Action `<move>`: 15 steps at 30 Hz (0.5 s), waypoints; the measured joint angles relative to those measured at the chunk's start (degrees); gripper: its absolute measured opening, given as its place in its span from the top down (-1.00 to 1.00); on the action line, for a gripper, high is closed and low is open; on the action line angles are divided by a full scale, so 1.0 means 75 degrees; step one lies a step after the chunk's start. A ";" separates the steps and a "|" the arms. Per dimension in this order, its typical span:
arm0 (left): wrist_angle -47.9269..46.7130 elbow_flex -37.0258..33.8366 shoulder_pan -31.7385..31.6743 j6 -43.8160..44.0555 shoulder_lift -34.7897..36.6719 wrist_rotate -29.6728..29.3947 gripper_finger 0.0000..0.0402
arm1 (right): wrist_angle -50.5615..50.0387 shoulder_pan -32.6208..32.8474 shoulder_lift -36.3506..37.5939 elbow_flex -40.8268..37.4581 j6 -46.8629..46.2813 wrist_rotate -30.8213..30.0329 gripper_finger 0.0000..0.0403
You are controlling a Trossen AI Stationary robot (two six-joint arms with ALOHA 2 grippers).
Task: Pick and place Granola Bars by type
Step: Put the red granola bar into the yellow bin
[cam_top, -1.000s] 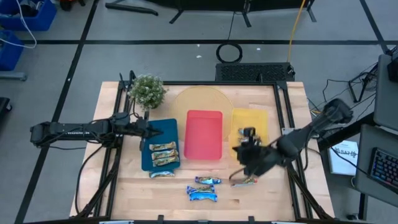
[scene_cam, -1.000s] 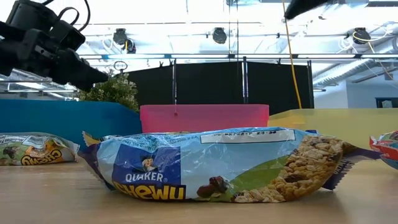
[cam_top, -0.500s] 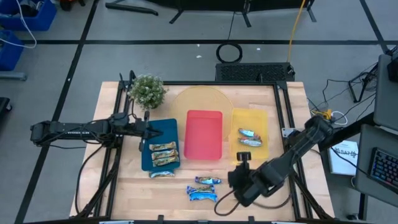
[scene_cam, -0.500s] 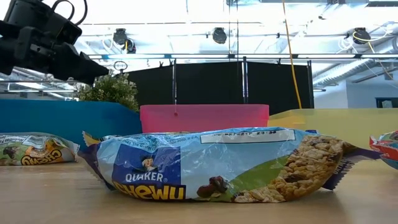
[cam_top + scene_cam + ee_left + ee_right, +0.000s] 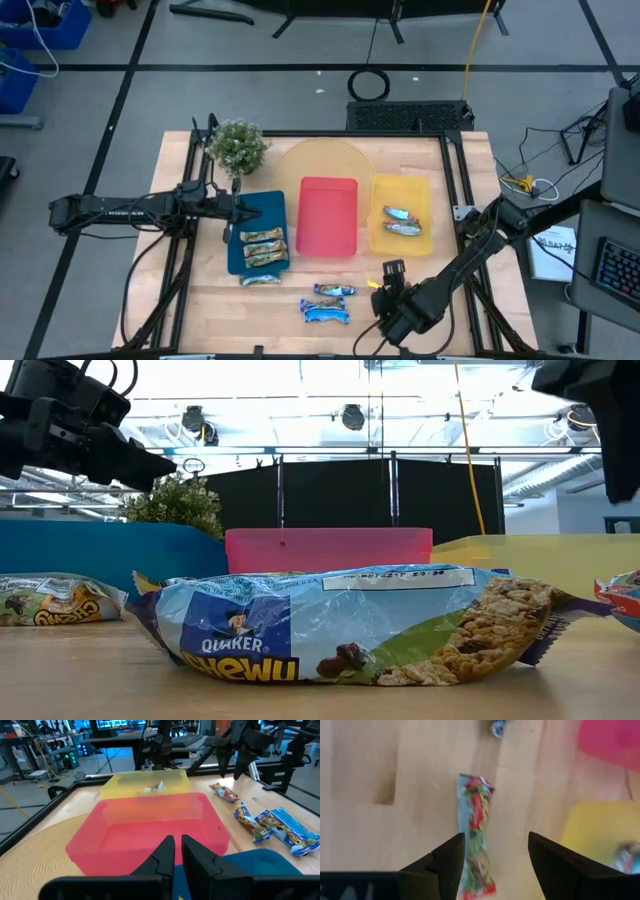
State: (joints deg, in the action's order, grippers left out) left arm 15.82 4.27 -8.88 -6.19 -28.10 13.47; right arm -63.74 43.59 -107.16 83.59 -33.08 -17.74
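Observation:
My right gripper (image 5: 392, 294) hangs open over the table's near part. A silvery-teal bar with red (image 5: 477, 837) lies flat on the wood below it, between the two fingers in the right wrist view and untouched. Two more silvery-teal bars (image 5: 402, 221) lie in the yellow tray (image 5: 383, 188). Two tan-gold bars (image 5: 263, 246) lie in the blue tray (image 5: 272, 205), and a third (image 5: 260, 281) lies on the wood beside it. Three bright blue bars (image 5: 328, 303) lie on the wood near the front. My left gripper (image 5: 233, 207) is shut and empty over the blue tray's far left corner.
An empty red tray (image 5: 328, 215) stands between the blue and yellow trays. A round woven mat (image 5: 322, 160) and a small potted plant (image 5: 237, 146) are at the back. The low view looks past a blue bar (image 5: 340, 635) lying close in front.
My right gripper has moved from the yellow tray's near end toward the table's near edge and now hangs over the silvery-teal bar on the wood. The two bars in the yellow tray have come into view behind it.

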 joint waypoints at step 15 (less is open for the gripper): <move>-0.0124 0.0003 -0.0003 -0.0105 0.0000 0.0005 0.79 | 0.2187 -0.0241 0.0073 -0.1762 0.0094 0.0406 0.00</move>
State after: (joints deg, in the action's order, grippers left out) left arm 14.90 4.29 -8.91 -6.98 -28.10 13.51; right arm -47.34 41.78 -106.61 70.37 -32.37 -14.69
